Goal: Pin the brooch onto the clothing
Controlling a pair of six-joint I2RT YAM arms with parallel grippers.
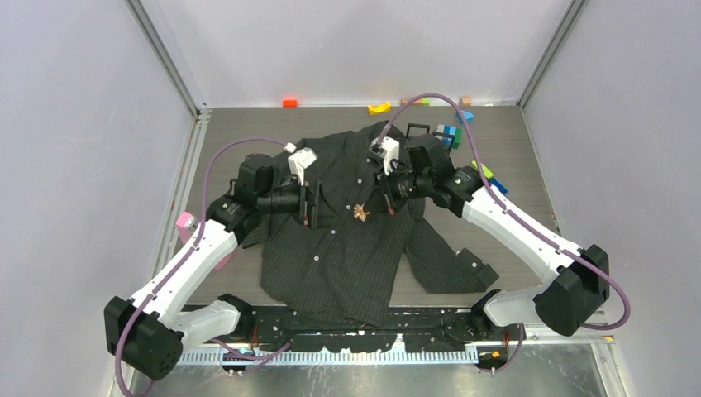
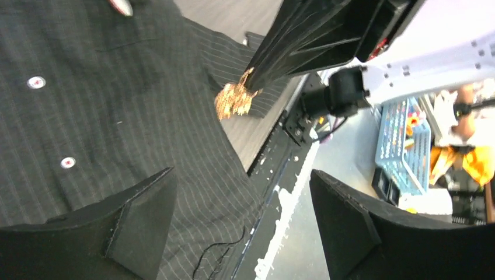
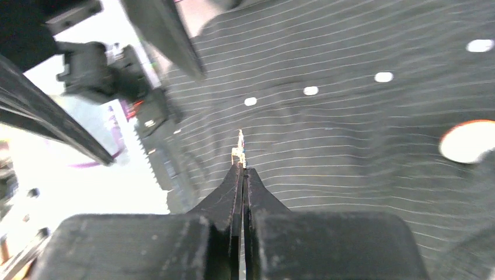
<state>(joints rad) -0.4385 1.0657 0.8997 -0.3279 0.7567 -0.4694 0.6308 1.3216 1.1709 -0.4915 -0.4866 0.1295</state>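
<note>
1. Two pincers are moving over the shirt (image 1: 347,265), which is spread flat underneath both.
2. The gold brooch (image 3: 239,153) is pinched at the tip of the right pincer (image 3: 242,172), fingers pressed together on it.
3. The left pincer (image 2: 242,172) is held spread wide, just beside the right one, with white buttons (image 2: 36,82) seen below it.
4. Brooch-to-cloth contact is absent.

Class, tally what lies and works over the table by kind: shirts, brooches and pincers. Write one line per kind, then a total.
Shirts: 1, the dark shirt
Brooches: 1, the gold brooch
Pincers: 2, the left pincer open, the right pincer shut on the brooch
Total: 4
</note>
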